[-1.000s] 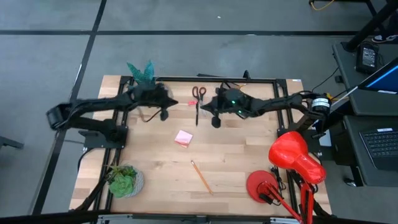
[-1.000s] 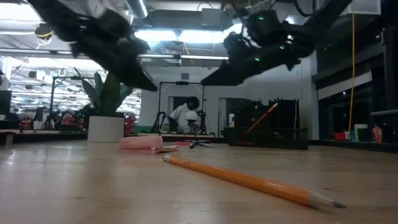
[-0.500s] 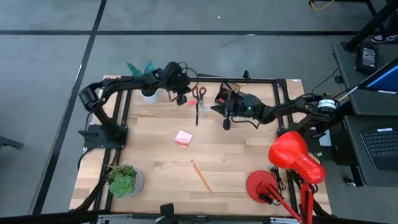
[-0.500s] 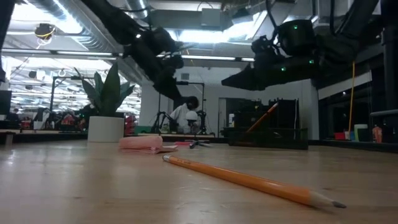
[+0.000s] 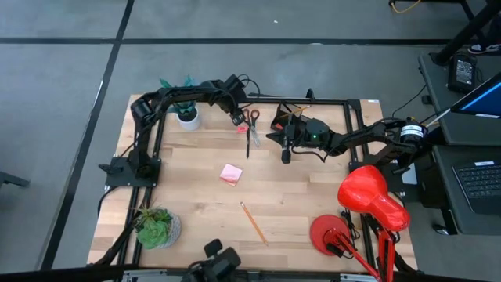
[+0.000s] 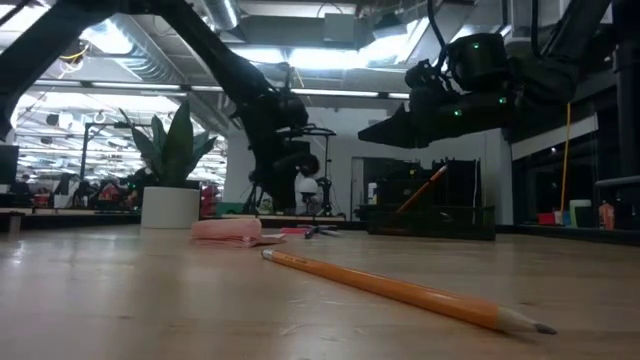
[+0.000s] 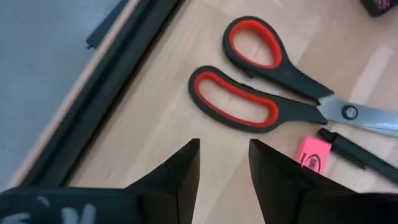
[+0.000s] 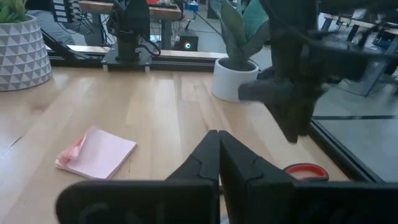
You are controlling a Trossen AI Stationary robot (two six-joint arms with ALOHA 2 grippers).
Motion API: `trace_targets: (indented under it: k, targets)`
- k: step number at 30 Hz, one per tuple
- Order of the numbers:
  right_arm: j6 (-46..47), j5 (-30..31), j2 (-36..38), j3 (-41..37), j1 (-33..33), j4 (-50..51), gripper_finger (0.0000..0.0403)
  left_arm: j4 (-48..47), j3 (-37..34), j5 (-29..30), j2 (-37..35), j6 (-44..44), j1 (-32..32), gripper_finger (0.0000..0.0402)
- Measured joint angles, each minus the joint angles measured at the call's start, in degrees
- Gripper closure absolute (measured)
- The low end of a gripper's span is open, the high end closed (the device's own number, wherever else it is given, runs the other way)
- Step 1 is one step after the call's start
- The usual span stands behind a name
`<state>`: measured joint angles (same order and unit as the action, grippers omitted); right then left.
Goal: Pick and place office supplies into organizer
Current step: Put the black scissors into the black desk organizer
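the left gripper (image 7: 222,163) hangs over the far edge of the counter (image 5: 313,204), its fingers parted by a narrow gap and holding nothing, aimed just short of the red-handled scissors (image 7: 280,93). a small pink eraser (image 7: 312,153) and a black pen (image 7: 351,152) lie right beside the blades. the likely step is picking up the scissors. to do it well, i would bring the gripper down across the neck where the two handle loops join the blades, spread wide enough to span it, and close squarely so the scissors do not pivot; the eraser and pen are close enough to get nudged. the right gripper (image 8: 217,155) waits above the middle of the counter, fingers pressed together and empty.

counted on the counter: one pair of scissors, one pink sticky-note pad (image 5: 230,174) near the middle, one orange pencil (image 5: 253,222) lying loose nearer the front, one eraser, one pen. the black organizer (image 6: 430,215) stands at the far side with another pencil already leaning in it. also two potted plants (image 5: 156,227) and one red desk lamp (image 5: 372,196).
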<state>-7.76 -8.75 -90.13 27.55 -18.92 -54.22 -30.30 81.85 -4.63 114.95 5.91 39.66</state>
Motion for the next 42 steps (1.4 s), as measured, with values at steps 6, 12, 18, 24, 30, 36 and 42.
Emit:
trace_targets:
  k: [6,12,18,24,30,36,42]
  targets:
    - [0.08,0.00,-0.02,0.02,0.00,-0.04,0.0396,0.58,2.13,-0.39,2.39,-2.23,0.65,0.0272]
    - [0.18,-0.04,-0.07,0.02,0.13,1.35,0.0396,3.39,2.29,-1.27,2.36,-4.48,0.98,0.0273]
    - [0.19,-0.04,-0.07,0.02,0.13,1.84,0.0396,5.34,2.29,-1.26,2.36,-5.38,1.00,0.0273]
    - [0.21,-0.04,-0.07,0.02,0.13,1.87,0.0396,5.82,2.29,0.01,4.08,-5.81,1.08,0.0273]
    - [0.22,-0.04,-0.07,0.02,0.13,1.96,0.0395,7.59,2.29,-0.47,7.92,-6.26,1.22,0.0273]
    - [0.21,-0.04,-0.07,0.04,0.14,2.23,0.0395,8.06,2.33,-1.29,8.59,-6.64,1.66,0.0273]
    - [0.21,-0.04,-0.07,0.04,0.15,2.29,0.0395,6.33,2.42,-1.43,8.51,-5.31,2.16,0.0278]
